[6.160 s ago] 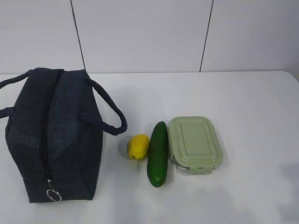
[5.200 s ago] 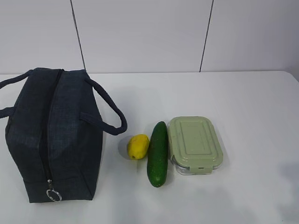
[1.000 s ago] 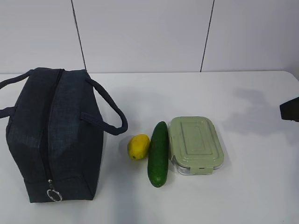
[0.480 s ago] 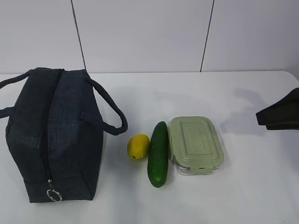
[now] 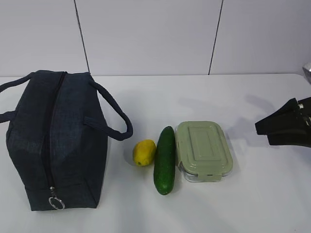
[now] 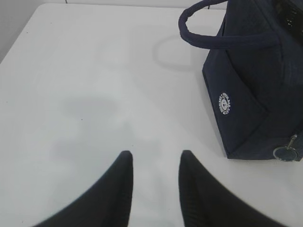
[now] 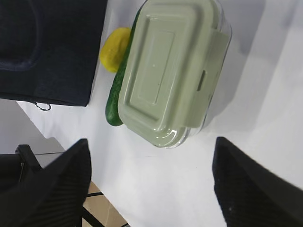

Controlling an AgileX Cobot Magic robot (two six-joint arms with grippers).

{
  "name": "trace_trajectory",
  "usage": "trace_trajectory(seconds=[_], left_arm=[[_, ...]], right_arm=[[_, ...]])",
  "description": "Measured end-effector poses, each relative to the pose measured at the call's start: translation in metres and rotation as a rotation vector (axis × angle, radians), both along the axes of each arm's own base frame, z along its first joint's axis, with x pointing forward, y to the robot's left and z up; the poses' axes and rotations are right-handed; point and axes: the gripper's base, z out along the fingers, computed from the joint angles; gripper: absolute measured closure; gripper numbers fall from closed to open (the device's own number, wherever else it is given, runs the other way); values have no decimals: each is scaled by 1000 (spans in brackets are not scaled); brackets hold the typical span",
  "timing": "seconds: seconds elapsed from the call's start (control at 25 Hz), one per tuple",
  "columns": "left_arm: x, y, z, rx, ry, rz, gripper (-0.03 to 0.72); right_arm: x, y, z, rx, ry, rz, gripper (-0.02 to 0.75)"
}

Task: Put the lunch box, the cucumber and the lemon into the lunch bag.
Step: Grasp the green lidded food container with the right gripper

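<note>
The dark navy lunch bag (image 5: 53, 141) stands zipped shut at the left, its ring pull (image 5: 56, 203) at the near end. To its right lie the yellow lemon (image 5: 144, 152), the dark green cucumber (image 5: 164, 160) and the sage-lidded glass lunch box (image 5: 201, 149), side by side. My right gripper (image 5: 265, 130) hovers right of the lunch box, open. In the right wrist view its wide-spread jaws (image 7: 150, 142) frame the lunch box (image 7: 165, 71), with nothing between them. My left gripper (image 6: 156, 153) is open over bare table, left of the bag (image 6: 255, 94).
The white table (image 5: 194, 97) ends at a white panelled wall behind. Two strap handles (image 5: 114, 114) arch out from the bag's sides. In the right wrist view the table's near edge (image 7: 71, 156) shows, with floor below it.
My right gripper has come further in from the right edge toward the lunch box, and its fingers now show apart. The bag, lemon, cucumber and lunch box have not moved.
</note>
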Motion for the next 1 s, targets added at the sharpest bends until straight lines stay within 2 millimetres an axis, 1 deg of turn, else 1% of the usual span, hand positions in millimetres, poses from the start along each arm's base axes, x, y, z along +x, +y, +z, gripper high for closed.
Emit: trace_trajectory(seconds=[0.28, 0.4, 0.56, 0.84, 1.0], left_arm=[[0, 0, 0, 0, 0, 0, 454], [0, 0, 0, 0, 0, 0, 454], [0, 0, 0, 0, 0, 0, 454], [0, 0, 0, 0, 0, 0, 454], [0, 0, 0, 0, 0, 0, 454]], right_arm=[[11, -2, -25, 41, 41, -7, 158], [16, -4, -32, 52, 45, -12, 158], [24, -6, -40, 66, 43, -22, 158], [38, -9, -46, 85, 22, -39, 158], [46, -5, -51, 90, 24, -29, 158]])
